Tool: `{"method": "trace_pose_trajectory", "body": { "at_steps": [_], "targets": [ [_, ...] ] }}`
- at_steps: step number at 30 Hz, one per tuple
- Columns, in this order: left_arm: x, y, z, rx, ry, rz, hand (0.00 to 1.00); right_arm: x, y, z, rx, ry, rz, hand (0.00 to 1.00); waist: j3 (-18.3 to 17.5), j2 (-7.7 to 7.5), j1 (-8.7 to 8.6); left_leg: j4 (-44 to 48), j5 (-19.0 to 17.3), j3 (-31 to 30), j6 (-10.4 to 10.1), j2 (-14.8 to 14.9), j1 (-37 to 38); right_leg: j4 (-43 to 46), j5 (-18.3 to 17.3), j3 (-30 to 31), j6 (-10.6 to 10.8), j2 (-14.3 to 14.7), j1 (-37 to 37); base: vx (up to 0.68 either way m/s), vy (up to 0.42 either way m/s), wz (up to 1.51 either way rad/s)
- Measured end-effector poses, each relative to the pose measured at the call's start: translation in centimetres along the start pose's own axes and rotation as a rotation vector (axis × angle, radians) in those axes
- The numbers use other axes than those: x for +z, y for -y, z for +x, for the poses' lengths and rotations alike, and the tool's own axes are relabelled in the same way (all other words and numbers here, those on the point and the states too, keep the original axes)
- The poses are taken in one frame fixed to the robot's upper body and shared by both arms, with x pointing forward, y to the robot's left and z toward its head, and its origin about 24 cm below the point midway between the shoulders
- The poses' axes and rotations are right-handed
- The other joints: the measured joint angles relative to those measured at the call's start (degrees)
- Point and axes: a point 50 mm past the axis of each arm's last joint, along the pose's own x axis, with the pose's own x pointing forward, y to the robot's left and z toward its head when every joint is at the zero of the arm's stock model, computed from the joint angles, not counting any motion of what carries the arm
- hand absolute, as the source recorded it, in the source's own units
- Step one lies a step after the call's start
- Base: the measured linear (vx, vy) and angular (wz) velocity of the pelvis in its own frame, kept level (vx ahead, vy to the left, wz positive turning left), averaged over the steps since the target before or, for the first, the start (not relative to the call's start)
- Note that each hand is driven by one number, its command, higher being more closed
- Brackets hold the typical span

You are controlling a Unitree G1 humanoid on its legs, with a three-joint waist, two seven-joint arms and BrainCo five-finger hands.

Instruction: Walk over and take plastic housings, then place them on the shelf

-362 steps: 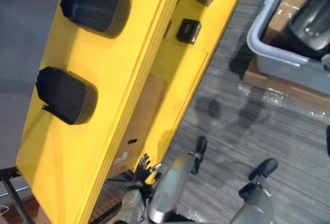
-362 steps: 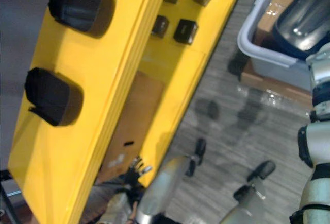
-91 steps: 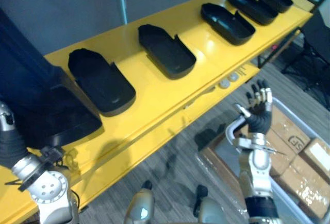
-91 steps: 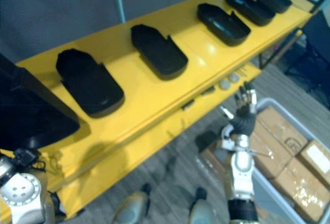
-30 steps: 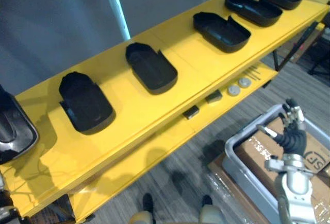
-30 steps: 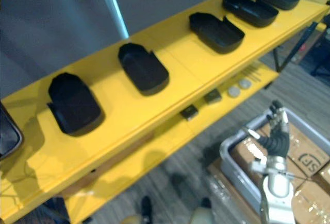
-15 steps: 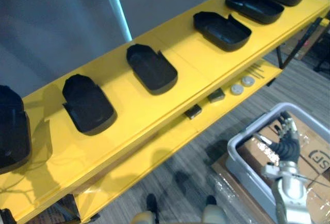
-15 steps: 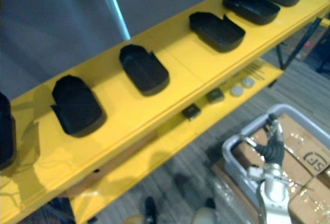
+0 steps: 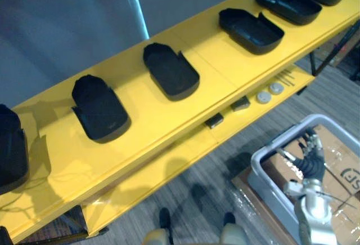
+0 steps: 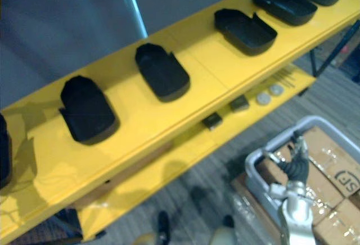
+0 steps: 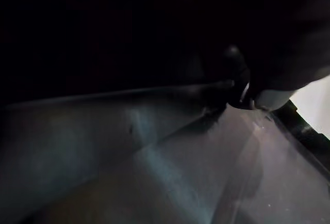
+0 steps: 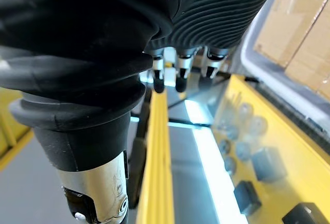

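Another black plastic housing (image 9: 11, 152) is now over the yellow shelf (image 9: 169, 115), but not yet placed; the right hand (image 9: 310, 163) hangs slack-fingered over the grey plastic bin (image 9: 281, 140), and the left hand is still closed.

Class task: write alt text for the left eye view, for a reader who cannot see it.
A row of black housings sits on a long yellow shelf running diagonally. At lower right, the robot's open right hand hovers over a grey bin of cardboard boxes.

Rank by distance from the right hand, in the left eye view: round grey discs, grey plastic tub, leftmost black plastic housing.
1. Grey plastic tub, beneath the right hand.
2. Round grey discs, lower yellow shelf.
3. Leftmost black plastic housing, top shelf's far left.
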Motion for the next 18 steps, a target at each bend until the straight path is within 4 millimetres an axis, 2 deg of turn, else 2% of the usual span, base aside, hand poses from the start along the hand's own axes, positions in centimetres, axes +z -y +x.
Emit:
{"method": "trace_pose_trajectory", "body": {
  "at_steps": [6, 10, 18],
  "targets": [
    [0.2, 0.1, 0.0, 0.019, 0.006, -0.041, 1.0, 0.6, -0.2, 0.8, -0.005, 0.03, 0.031, 0.0, 1.6, -1.89, -0.02, 0.0, 0.7, 0.3, 0.0, 0.0, -1.5, 1.8, -0.2, 0.9, -0.3, 0.0, -3.1, -0.01, 0.002, -0.01],
    [0.9, 0.4, -0.1, 0.023, 0.025, -0.07, 1.0, 1.5, 0.3, 1.7, -0.032, 0.071, 0.039, 0.0, 4.6, -2.99, -0.17, 0.0, 1.2, 0.3, 0.0, 0.0, -2.2, 2.7, -0.4, 1.3, -0.7, 0.0, -4.3, -0.01, 0.001, 0.0],
    [1.7, 0.6, -0.2, 0.072, 0.043, -0.119, 1.0, 3.1, 1.3, 3.0, -0.046, 0.136, 0.022, 0.0, 8.1, -2.68, -0.26, 0.1, 1.7, 0.9, 0.0, 0.0, -3.8, 4.9, -0.5, 2.9, -0.5, 0.0, -7.4, 0.0, -0.003, -0.03]
  ]
}}
